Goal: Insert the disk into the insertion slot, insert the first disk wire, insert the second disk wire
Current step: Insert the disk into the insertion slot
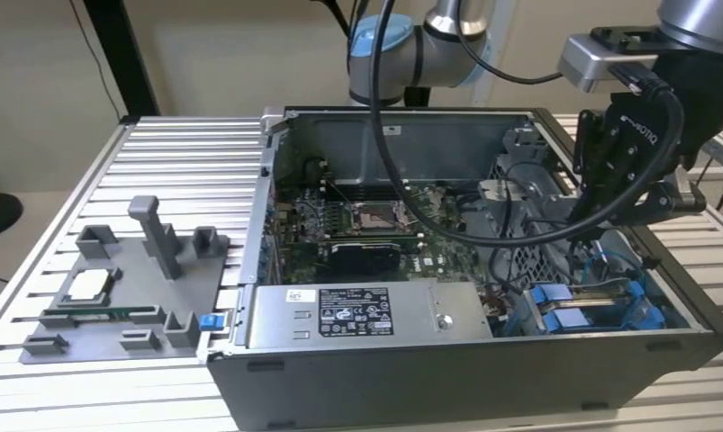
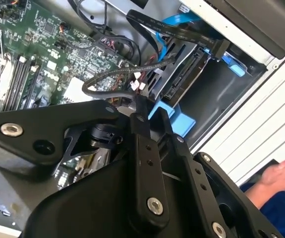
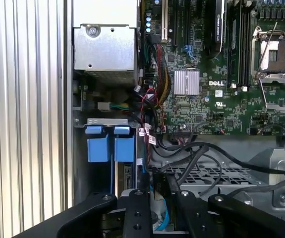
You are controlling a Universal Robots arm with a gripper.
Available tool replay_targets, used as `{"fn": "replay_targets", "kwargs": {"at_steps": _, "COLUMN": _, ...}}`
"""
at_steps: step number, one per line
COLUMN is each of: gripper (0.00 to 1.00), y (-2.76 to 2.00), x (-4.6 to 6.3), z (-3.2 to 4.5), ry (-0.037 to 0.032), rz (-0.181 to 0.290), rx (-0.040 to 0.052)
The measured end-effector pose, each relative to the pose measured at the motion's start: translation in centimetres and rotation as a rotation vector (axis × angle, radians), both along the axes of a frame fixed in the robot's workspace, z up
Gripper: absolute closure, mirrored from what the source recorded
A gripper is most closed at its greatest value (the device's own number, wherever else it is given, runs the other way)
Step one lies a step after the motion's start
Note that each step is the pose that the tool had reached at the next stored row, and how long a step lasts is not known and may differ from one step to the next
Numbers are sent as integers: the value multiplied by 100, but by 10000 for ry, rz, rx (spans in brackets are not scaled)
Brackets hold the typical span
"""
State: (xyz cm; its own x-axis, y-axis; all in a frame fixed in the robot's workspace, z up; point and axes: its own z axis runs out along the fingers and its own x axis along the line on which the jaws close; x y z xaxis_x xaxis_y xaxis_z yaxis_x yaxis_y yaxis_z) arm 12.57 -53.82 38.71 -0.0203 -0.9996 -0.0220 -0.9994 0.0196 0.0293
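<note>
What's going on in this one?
A Universal Robots arm reaches into an open desktop computer case. The disk, in its blue carrier, already sits in the insertion slot. The gripper appears shut on a thin black wire beside the disk. A person's hand is nearby, outside the case.

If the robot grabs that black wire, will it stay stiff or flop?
Probably floppy: the black wire hangs in a loose curve. Likely light, since it looks thin. It might snag, because the blue cable runs close by.
</note>
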Motion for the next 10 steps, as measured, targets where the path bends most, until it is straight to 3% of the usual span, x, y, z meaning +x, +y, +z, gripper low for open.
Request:
{"fn": "replay_targets", "kwargs": {"at_steps": 4, "gripper": 0, "y": 1, "x": 0, "z": -1, "ry": -14, "rz": -19, "rx": 240}}
{"fn": "replay_targets", "kwargs": {"at_steps": 10, "gripper": 0, "y": 0, "x": 0, "z": -12, "ry": -14, "rz": -45, "rx": 322}}
